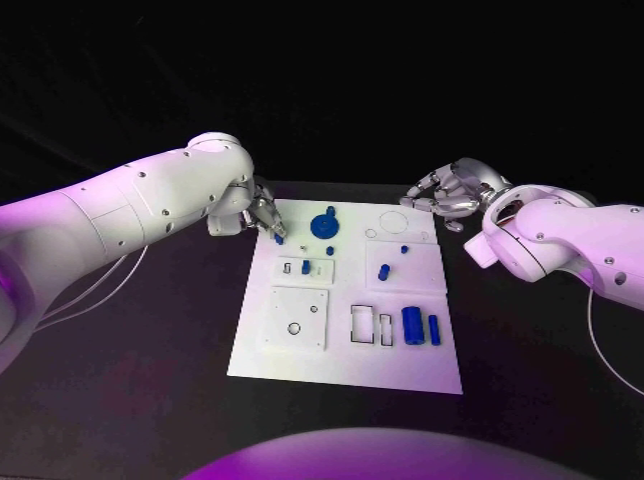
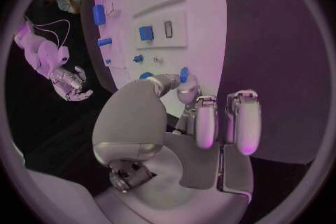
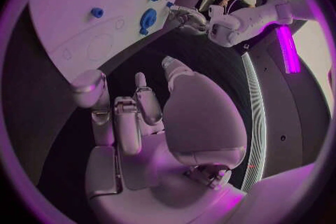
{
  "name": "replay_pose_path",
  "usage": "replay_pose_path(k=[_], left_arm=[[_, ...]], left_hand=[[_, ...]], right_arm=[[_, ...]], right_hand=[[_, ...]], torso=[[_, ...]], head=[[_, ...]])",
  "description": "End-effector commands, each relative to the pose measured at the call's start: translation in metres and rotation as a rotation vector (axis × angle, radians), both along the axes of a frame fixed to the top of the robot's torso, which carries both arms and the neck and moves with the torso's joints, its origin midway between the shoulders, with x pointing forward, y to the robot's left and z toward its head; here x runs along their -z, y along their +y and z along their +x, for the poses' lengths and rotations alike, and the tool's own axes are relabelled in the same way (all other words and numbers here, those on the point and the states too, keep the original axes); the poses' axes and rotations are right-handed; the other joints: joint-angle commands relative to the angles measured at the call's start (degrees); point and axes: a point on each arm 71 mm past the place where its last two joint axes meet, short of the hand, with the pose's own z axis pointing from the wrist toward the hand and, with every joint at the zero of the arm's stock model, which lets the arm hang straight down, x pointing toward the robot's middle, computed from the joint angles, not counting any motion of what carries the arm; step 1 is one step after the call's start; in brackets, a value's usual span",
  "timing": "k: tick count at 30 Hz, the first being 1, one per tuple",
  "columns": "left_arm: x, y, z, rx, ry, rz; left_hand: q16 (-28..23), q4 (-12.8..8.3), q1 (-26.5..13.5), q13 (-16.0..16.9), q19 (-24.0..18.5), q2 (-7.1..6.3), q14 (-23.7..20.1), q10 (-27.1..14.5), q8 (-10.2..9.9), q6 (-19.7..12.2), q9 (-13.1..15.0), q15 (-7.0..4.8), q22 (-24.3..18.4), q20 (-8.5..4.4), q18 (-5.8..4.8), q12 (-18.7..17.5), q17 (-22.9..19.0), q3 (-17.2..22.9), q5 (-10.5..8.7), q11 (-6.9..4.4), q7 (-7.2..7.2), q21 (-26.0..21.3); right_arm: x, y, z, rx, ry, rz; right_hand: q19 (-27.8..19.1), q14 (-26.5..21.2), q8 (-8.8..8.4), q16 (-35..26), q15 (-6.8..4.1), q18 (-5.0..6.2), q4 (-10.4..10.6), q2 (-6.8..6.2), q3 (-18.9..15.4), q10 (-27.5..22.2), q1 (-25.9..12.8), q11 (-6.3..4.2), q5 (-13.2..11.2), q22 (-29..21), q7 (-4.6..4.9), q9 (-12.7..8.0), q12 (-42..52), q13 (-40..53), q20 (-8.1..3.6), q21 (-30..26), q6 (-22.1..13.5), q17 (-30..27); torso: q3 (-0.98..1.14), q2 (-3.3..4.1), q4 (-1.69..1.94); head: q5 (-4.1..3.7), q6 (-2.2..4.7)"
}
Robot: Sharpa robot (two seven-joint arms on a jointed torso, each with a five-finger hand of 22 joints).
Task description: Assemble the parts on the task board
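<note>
Blue peg (image 2: 183, 74) sits pinched in the left hand (image 1: 253, 215) at the task board's (image 1: 344, 360) far left edge; the right hand (image 1: 445, 195), fingers curled and holding nothing, hovers off the far right corner.

A white task board (image 1: 344, 350) lies flat mid-table, carrying blue parts: a round disc (image 1: 324, 224) near its far edge, small pegs (image 1: 384, 271) at centre, and cylinders on their sides by its right edge.

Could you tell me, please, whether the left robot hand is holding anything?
Yes: the left robot hand pinches a small blue part between its fingertips, over the task board's far-left corner.
</note>
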Motion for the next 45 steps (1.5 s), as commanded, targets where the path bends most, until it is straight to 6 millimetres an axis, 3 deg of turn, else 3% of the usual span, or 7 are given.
replay_pose_path(k=[1, 15, 24, 35, 45], left_arm=[[0.0, -0.003, -0.002, -0.004, 0.002, -0.049], [-0.011, 0.001, -0.024, -0.013, -0.065, -0.156], [-0.015, -0.001, -0.042, 0.04, -0.119, -0.148], [-0.003, -0.005, -0.055, 0.101, -0.144, -0.114], [0.005, -0.007, -0.061, 0.13, -0.136, -0.09]], left_hand=[[-0.01, -7.57, -0.87, 0.28, 3.79, -0.08, 5.87, 0.72, 0.76, 0.49, 2.53, 0.2, 12.78, 0.06, -0.79, 0.12, 14.7, 8.01, 1.48, -0.05, 0.21, -0.2], [-0.08, -9.64, -3.6, 1.66, 4.0, -1.03, 5.84, 2.26, 1.95, 1.85, 3.32, -0.29, 13.07, -0.37, -0.87, 1.17, 14.57, 9.88, 7.83, -0.62, -0.24, 0.02], [-0.07, -9.87, -4.03, 1.92, 4.05, -1.21, 5.85, 2.55, 2.12, 2.15, 3.43, -0.39, 13.13, -0.47, -0.89, 1.35, 14.59, 10.03, 8.93, -0.73, -0.36, 0.08], [-0.06, -10.2, -4.52, 2.41, 4.16, -1.47, 5.85, 3.03, 2.33, 2.58, 3.56, -0.54, 13.25, -0.61, -0.93, 1.67, 14.6, 10.33, 10.56, -0.89, -0.56, 0.2], [-0.05, -10.38, -4.56, 2.52, 4.14, -1.6, 5.86, 3.14, 2.4, 2.72, 3.6, -0.57, 13.23, -0.65, -0.92, 1.74, 14.62, 10.41, 10.88, -0.93, -0.62, 0.17]], right_arm=[[0.0, 0.001, 0.0, -0.01, 0.001, -0.006], [0.001, -0.002, 0.0, -0.003, 0.0, -0.008], [0.002, -0.003, 0.0, -0.001, 0.002, -0.009], [0.005, -0.003, 0.0, 0.003, 0.006, -0.009], [0.006, -0.003, -0.001, 0.004, 0.009, -0.009]], right_hand=[[0.02, 5.08, 0.18, -0.25, -0.39, 0.98, -0.01, 0.17, -0.13, 0.28, 0.0, -0.09, 0.37, 0.03, -0.07, 0.05, 0.11, 0.05, -0.23, -0.25, -0.35, 11.49], [0.05, 5.06, 0.22, -0.28, -0.4, 0.97, 0.03, 0.23, -0.13, 0.34, 0.0, -0.1, 0.59, 0.05, -0.08, 0.1, 0.17, 0.11, -0.24, -0.25, -0.33, 11.43], [0.05, 5.06, 0.22, -0.28, -0.4, 0.97, 0.03, 0.23, -0.13, 0.34, 0.0, -0.1, 0.59, 0.05, -0.08, 0.1, 0.17, 0.11, -0.24, -0.25, -0.33, 11.43], [0.07, 5.07, 0.26, -0.26, -0.41, 0.97, 0.09, 0.35, -0.14, 0.32, -0.09, -0.1, 0.8, 0.05, -0.08, 0.15, 0.14, 0.06, -0.26, -0.28, -0.34, 11.47], [0.07, 5.07, 0.26, -0.26, -0.41, 0.97, 0.09, 0.35, -0.14, 0.32, -0.09, -0.1, 0.8, 0.05, -0.08, 0.15, 0.14, 0.06, -0.26, -0.28, -0.34, 11.47]], torso=[[-0.01, -0.07, 0.06], [0.03, -0.39, 0.34], [-0.07, -0.43, 0.33], [-0.09, -0.35, 0.28], [0.0, -0.36, 0.32]], head=[[0.04, -0.07], [0.26, -0.08], [0.28, -0.29], [0.48, -0.44], [0.48, -0.6]])
